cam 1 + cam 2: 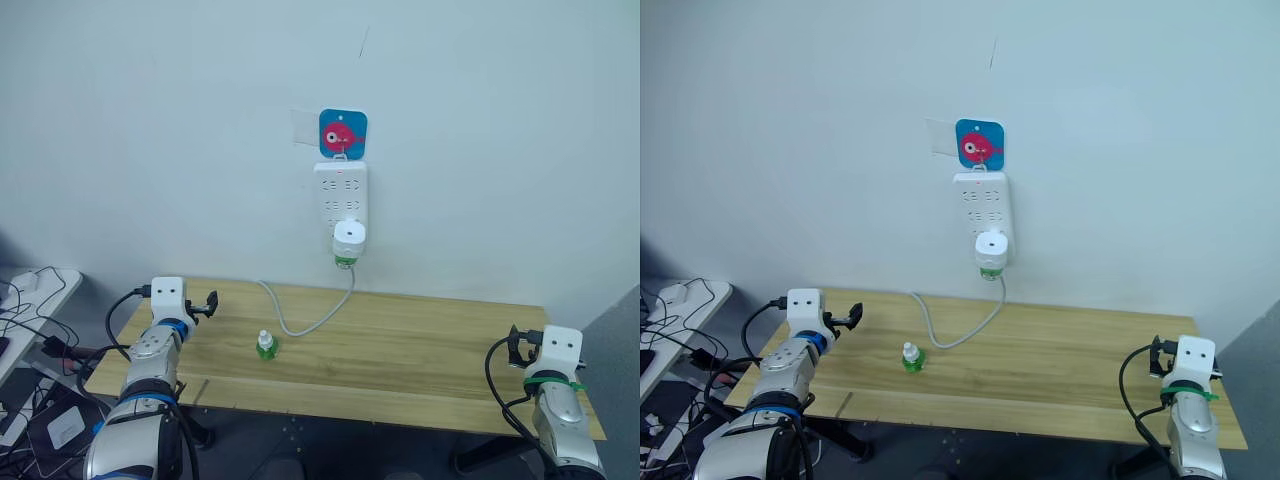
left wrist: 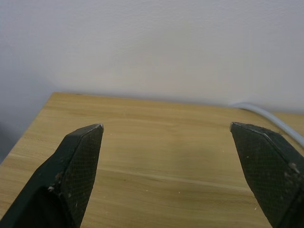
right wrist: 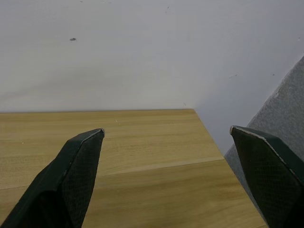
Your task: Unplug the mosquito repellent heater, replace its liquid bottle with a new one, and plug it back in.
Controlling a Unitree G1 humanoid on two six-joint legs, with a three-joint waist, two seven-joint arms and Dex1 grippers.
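Both arms rest low at the near corners of the wooden worktop, forearms pointing toward the wall. At the near left corner, the left end effector sits just above the wood with its two black fingers spread wide and nothing between them; its wrist view looks over bare wood to the wall, with a stretch of grey cable at the edge. At the near right corner, the right end effector hovers over the worktop's end, its fingers likewise wide apart and empty. To the right of the left end effector and a little nearer the robot, the new one stands upright on the wood, white cap up, well apart from both end effectors. Farther off and higher, up on the wall between the two arms, the mosquito repellent heater is plugged into the bottom of a white power strip, with the liquid bottle showing green beneath it. Above the strip hangs a blue card with a pink fish.
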